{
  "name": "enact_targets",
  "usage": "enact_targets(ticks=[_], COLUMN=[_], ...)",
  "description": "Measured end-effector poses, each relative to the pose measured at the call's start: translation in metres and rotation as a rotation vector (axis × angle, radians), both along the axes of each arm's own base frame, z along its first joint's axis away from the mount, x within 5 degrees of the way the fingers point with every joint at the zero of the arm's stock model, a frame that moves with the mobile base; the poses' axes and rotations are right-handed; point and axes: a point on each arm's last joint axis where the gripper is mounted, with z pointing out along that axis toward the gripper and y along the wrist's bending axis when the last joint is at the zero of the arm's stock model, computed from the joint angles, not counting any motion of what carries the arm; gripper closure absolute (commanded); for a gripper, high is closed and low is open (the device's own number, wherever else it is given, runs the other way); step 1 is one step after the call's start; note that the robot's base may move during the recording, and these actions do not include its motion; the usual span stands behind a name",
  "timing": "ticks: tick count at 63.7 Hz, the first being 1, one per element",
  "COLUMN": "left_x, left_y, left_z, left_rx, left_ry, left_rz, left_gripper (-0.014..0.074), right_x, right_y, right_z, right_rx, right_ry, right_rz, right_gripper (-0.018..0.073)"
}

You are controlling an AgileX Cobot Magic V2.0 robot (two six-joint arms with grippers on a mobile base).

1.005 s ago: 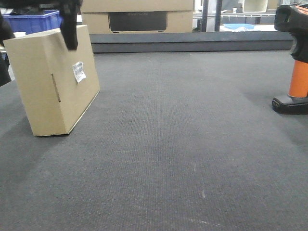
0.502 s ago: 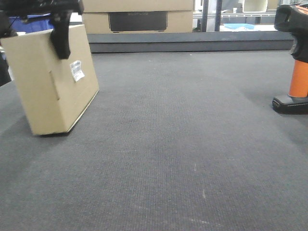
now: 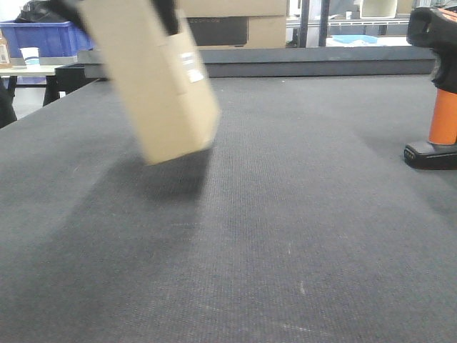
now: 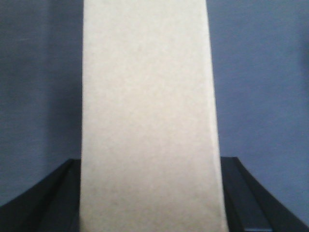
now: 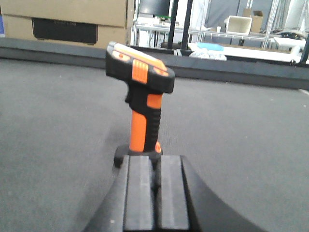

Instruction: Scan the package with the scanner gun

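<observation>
The package (image 3: pixel 161 93), a flat tan cardboard box, hangs tilted above the dark mat, its white barcode label (image 3: pixel 191 68) facing right. My left gripper (image 3: pixel 118 6) is shut on its top edge, with one black finger (image 3: pixel 166 16) over the labelled face. In the left wrist view the package (image 4: pixel 147 116) fills the middle between my left gripper's (image 4: pixel 149 166) dark fingers (image 4: pixel 55 193). The scanner gun (image 3: pixel 441 93) stands upright at the far right. In the right wrist view my right gripper (image 5: pixel 155 193) is shut and empty, just in front of the foot of the scanner gun (image 5: pixel 142 96).
Larger tan boxes with a dark panel (image 3: pixel 235 28) stand behind a raised ledge (image 3: pixel 321 63) at the mat's far edge. A blue bin (image 3: pixel 43 39) and a white cup (image 3: pixel 30 56) sit at the back left. Metal shelving (image 5: pixel 231 29) stands behind.
The package has left the mat at the far left: my left gripper has lifted it and carried it right, tilted. The scanner gun has not moved.
</observation>
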Motion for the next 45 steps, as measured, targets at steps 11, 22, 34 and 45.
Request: enact_targets(ticks=[11,22,34,45], left_x=[-0.001,-0.001,-0.003,-0.001], left_y=[-0.013,-0.016,-0.015,-0.017], left_z=[0.003,-0.017,-0.034,-0.033], left_rx=[-0.089,-0.120,-0.112,-0.138], left_ry=[-0.040,-0.027,-0.004,-0.041], left_rz=[0.028,0.057,0.061,0.055], left_gripper=[0.0707,0.0707,0.0707,0.0707], right_x=[-0.002,-0.002,0.021,0.058], right_y=[0.000,0.001,-0.001,-0.006], right_z=[0.012,0.039,0.056,0.054], right_rx=[0.006,0.010,0.023,0.034], right_ry=[-0.038,-0.005,0.122,0.206], right_rz=[0.001,0.009,0.010,-0.004], right_gripper=[0.0728,0.0728,0.0728,0.0728])
